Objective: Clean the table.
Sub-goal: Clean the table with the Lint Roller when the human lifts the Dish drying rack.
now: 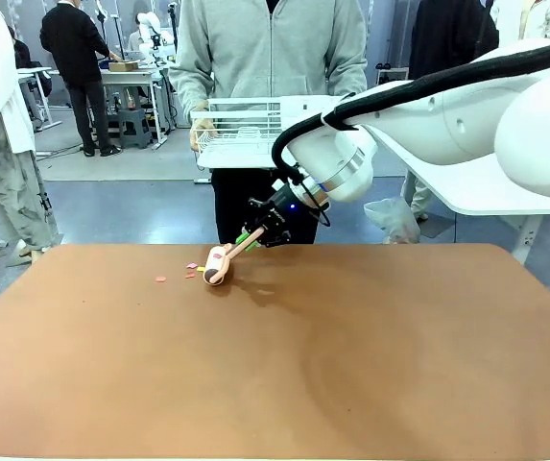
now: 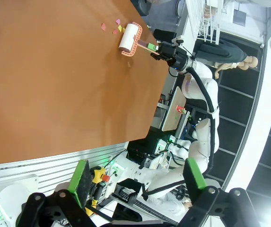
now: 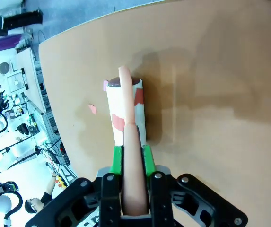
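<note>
The reddish-brown table (image 1: 303,365) has a few small pink and yellow paper scraps (image 1: 160,279) near its far edge. A lint roller (image 1: 217,267) with a white roll and pink handle lies with its roll on the table beside the scraps. My right gripper (image 1: 257,234) is shut on the roller's handle. In the right wrist view the green pads (image 3: 118,160) clamp the pink handle, the lint roller (image 3: 126,111) has pink bits stuck to it, and one scrap (image 3: 92,109) lies beside it. My left gripper (image 2: 137,177) is open and holds nothing, high off the table (image 2: 55,85).
A person stands at the far side holding a white dish rack (image 1: 246,130) above the table's edge. A smaller white table (image 1: 486,192) stands at the back right. Other people stand farther off on the left.
</note>
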You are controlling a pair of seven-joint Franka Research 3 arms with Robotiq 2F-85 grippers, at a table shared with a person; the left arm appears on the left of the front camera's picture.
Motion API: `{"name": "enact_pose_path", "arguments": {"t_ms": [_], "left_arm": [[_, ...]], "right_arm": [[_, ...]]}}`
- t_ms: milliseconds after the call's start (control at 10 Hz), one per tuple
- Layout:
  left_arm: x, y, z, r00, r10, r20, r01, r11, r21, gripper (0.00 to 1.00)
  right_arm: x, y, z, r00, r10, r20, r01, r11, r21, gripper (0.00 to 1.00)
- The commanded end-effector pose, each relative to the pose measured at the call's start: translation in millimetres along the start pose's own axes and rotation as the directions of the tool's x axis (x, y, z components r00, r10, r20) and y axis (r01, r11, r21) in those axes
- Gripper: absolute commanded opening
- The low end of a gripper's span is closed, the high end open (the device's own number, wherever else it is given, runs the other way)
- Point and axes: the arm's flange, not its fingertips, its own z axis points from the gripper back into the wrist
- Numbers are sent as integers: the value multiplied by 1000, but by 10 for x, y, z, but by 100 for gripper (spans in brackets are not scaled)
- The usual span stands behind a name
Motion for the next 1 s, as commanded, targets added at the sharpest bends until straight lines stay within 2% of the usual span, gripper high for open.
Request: {"name": "enact_pose_path", "arguments": {"t_ms": [0,500,900], "left_arm": [[-21,10,32,1000,-12,-1,12,1000,-7,100],[-21,10,32,1000,-12,-1,12,1000,-7,100],[-21,10,32,1000,-12,-1,12,1000,-7,100]], "right_arm": [[85,-138,-364,999,-27,-42,24,998,-65,21],[199,200,-1112,990,-40,-136,31,997,-67,21],[280,464,-1497,990,-29,-137,19,997,-79,21]]}}
